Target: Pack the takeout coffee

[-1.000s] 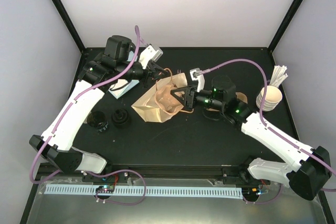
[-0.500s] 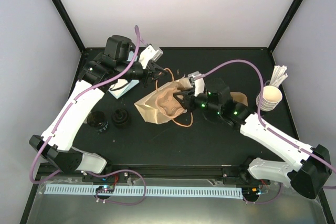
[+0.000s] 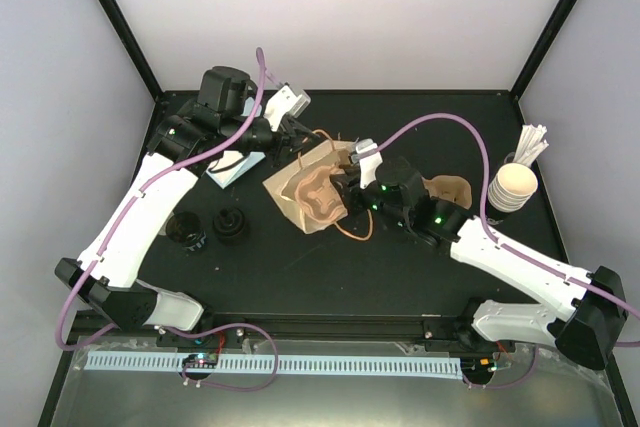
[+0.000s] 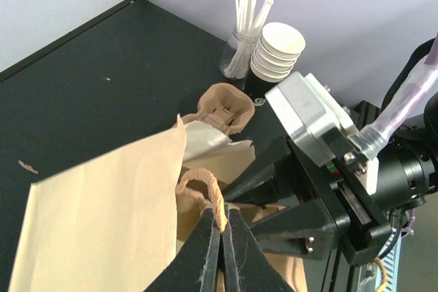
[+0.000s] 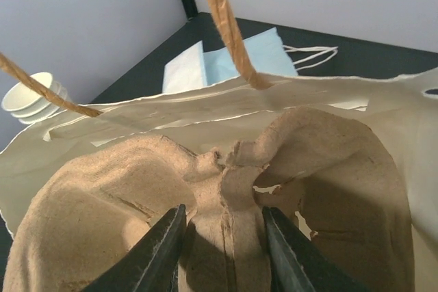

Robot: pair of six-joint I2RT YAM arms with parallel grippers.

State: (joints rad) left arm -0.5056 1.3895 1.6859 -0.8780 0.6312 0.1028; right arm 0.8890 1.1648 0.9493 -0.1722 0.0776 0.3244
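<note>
Count, left to right across the table (image 3: 330, 277):
- one dark round item (image 3: 183, 231), too dim to name
- one stack of black lids (image 3: 230, 225)
- one or more face masks, blue and white
- one brown paper bag (image 3: 283, 187)
- two moulded carriers
- one nested stack of cups (image 3: 512, 185)
- one bundle of white sticks (image 3: 532, 142)
- two arms

Takeout coffee: no separate cup shows, only the nested stack of cream paper cups. It is at the back right of the table, past the bag's rim, near the right wall. It stands upright, mouth up, long axis vertical. There are rings below its rim, as it is a few cups nested. From the right wrist, the bag hides its base. It is well apart from both grippers.

Containers:
- The bag is held up in the air, tilted, mouth facing the right arm. Inside it is one pulp carrier (image 5: 102, 189).
- The left gripper (image 4: 220, 220) has its fingers pressed together. It pinches the bag's twisted-paper handle (image 4: 202, 186) at the upper lip of the mouth.
- The right gripper (image 5: 223, 213) reaches into the mouth. Its fingers clamp either side of the carrier's centre ridge.
- The second carrier (image 3: 448, 190) sits on the table beside the right arm's wrist, between the bag and the cup stack.
- The sticks stand in a clear glass (image 4: 236, 56) just beside the stack.
</note>
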